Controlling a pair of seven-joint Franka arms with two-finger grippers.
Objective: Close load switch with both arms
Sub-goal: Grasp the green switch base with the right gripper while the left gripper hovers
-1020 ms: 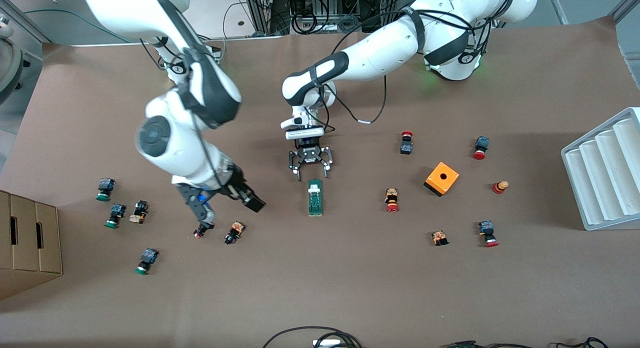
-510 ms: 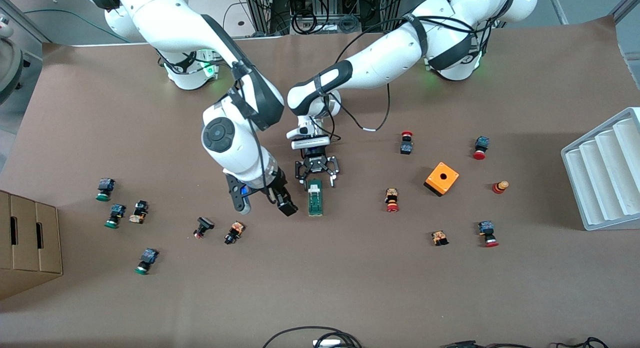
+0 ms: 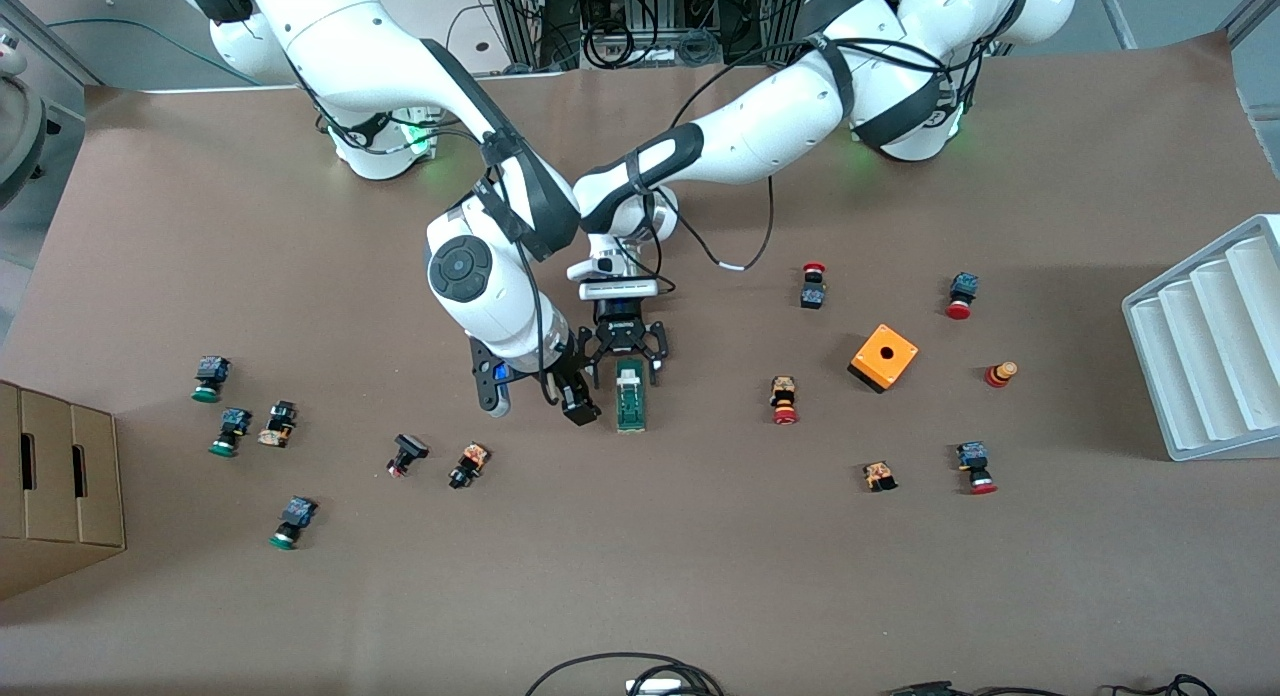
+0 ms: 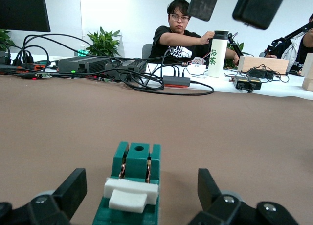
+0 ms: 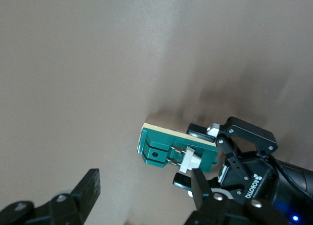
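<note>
your left gripper [image 3: 627, 361] sits low at the end of the small dark-green rectangular load switch [image 3: 629, 395] that carries its white lever [image 3: 627, 380], the end toward the robots' bases. its black fingers [image 4: 71, 191] are spread wide, one on each side of that lever end, and neither touches the block; in the left wrist view you see brown table on both sides between the finger pads and the green body. the switch lies flat on the brown table [image 3: 700, 556], its length running from the left gripper toward the front camera, the lever piece just under that gripper.

your right gripper [image 3: 565, 396] hangs just beside the switch, on the side toward the right arm's end of the table. its fingers [image 5: 87, 188] are apart and hold nothing; in the right wrist view the green block lies past its fingertips with open table between, and the left gripper's black linkage stands at the switch's lever end.

toward the left arm's end of the table, well apart from both grippers, you have an orange plastic cube box [image 3: 884, 357] with a round hole in its top.
</note>
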